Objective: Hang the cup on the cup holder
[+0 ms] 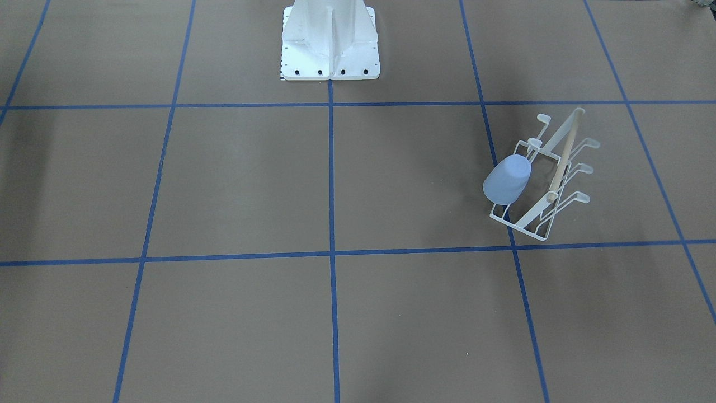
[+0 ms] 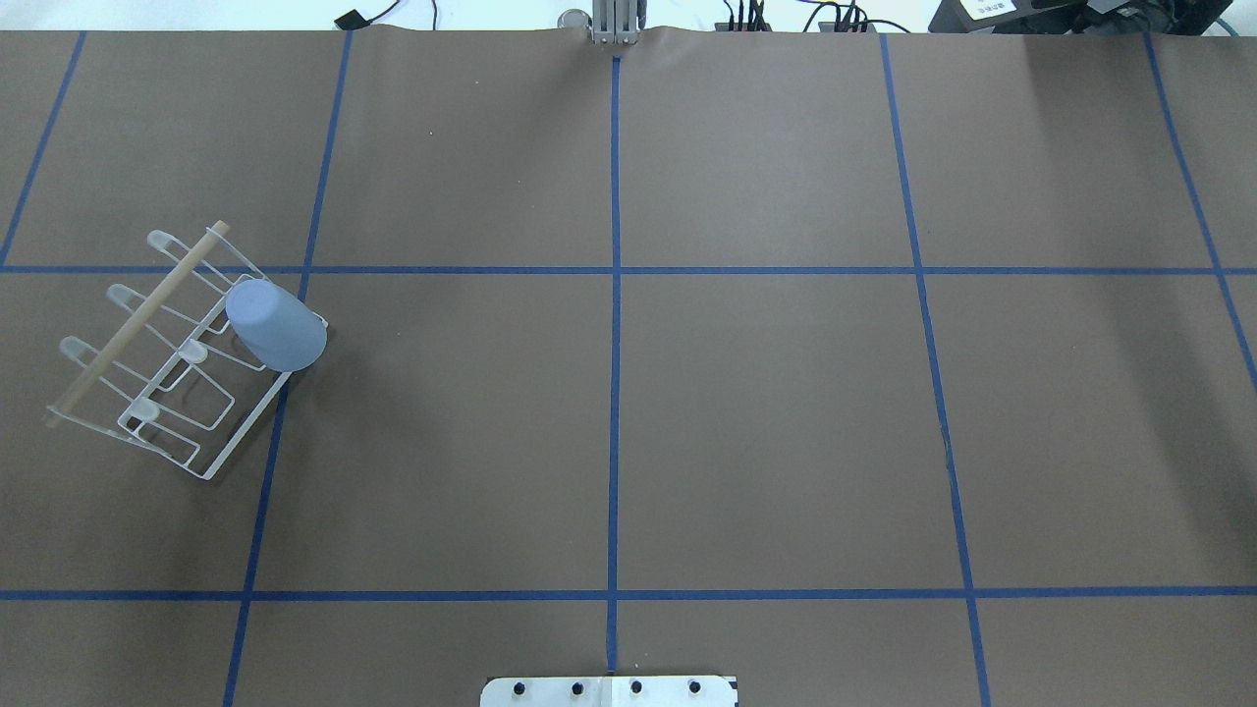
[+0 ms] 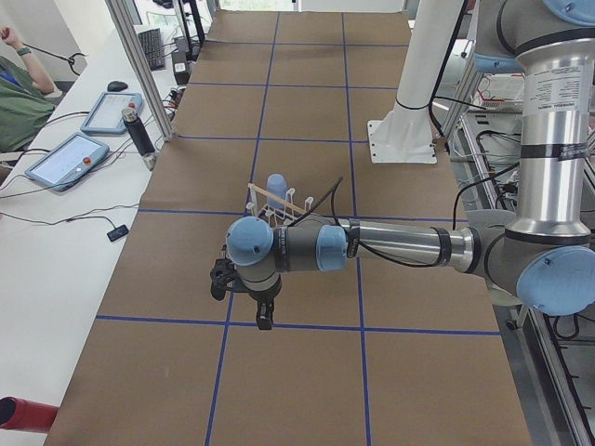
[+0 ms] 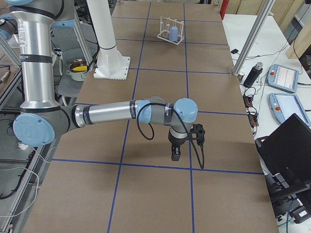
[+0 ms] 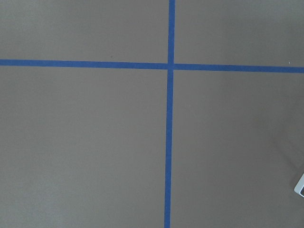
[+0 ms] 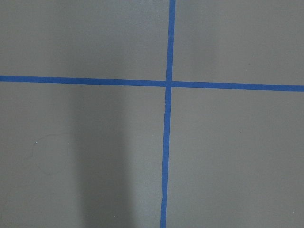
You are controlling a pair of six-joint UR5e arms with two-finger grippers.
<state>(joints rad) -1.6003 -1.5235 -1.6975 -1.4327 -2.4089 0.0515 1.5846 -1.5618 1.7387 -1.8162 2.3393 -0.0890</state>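
Brown and paper-covered, the worktop (image 2: 786, 412) is ruled with blue tape (image 2: 615, 393). The left arm (image 3: 400, 246) and right arm (image 4: 112, 112) each reach out level above it, toward the left and right ends. A white pedestal (image 1: 330, 39) is bolted at the middle of the robot-side edge. The cup holder (image 2: 187, 378), white wire with a wooden rod (image 2: 137, 319), stands in the worktop's left half. The cup (image 2: 275, 326) hangs on it mouth-down and tilted, on the side facing the worktop's centre; five prong tips (image 2: 118, 293) show bare. The left fingers (image 3: 265, 318) and right fingers (image 4: 175, 154) point downward over the worktop; how far either pair is parted cannot be told, and both are well apart from the cup.
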